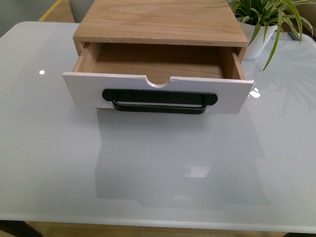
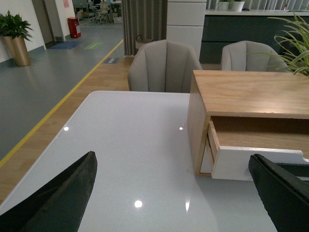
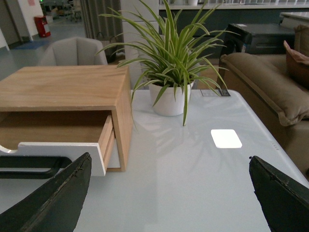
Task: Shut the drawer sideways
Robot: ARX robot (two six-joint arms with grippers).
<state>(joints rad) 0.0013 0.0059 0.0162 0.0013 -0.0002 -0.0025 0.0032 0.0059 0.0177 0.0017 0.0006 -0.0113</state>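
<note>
The drawer (image 1: 158, 92) stands pulled out of a light wood cabinet (image 1: 160, 22) on the white table (image 1: 158, 173). It has a white front panel with a semicircular notch in its top edge and a long black bar handle (image 1: 159, 100). Its inside looks empty. Neither arm shows in the front view. My left gripper (image 2: 176, 193) is open and empty over the table, off the drawer's (image 2: 258, 163) left corner. My right gripper (image 3: 169, 193) is open and empty, off the drawer's (image 3: 63, 150) right corner.
A potted spider plant in a white pot (image 1: 259, 42) stands at the back right, close to the cabinet's right side; it also shows in the right wrist view (image 3: 170, 99). Grey chairs (image 2: 166, 65) stand behind the table. A sofa (image 3: 270, 92) is to the right.
</note>
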